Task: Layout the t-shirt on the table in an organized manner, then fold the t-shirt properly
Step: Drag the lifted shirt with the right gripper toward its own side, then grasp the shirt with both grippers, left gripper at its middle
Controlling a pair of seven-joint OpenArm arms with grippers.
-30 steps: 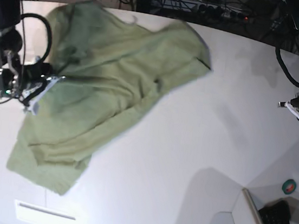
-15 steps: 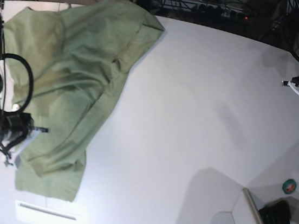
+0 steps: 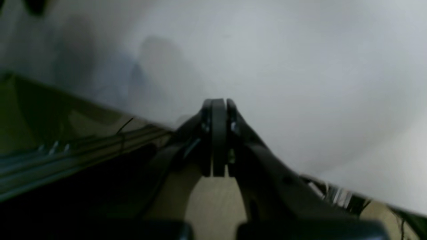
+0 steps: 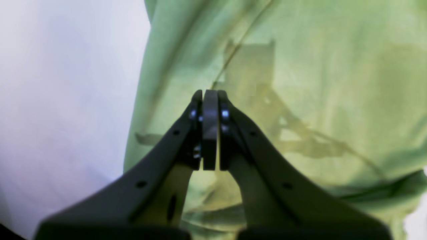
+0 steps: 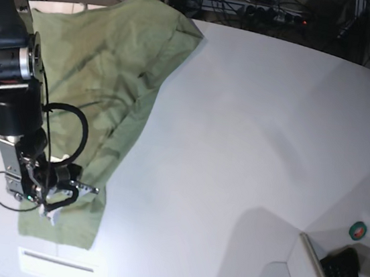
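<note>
Our right gripper (image 4: 210, 96) is clamped on nothing, over the t-shirt (image 5: 104, 81) bunched along the table (image 5: 251, 153)'s left edge. Left gripper (image 3: 218, 105) clenched, empty, far-right edge. Next we should pinch a hem corner, not mid-fabric, and spread toward centre.

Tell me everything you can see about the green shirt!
The t-shirt is plain olive-green, soft-looking cloth. It lies wrinkled and bunched in a long strip along one side of the white table, not spread flat. The right gripper sits over its near end with jaws shut. Whether it pinches the cloth is unclear.
</note>
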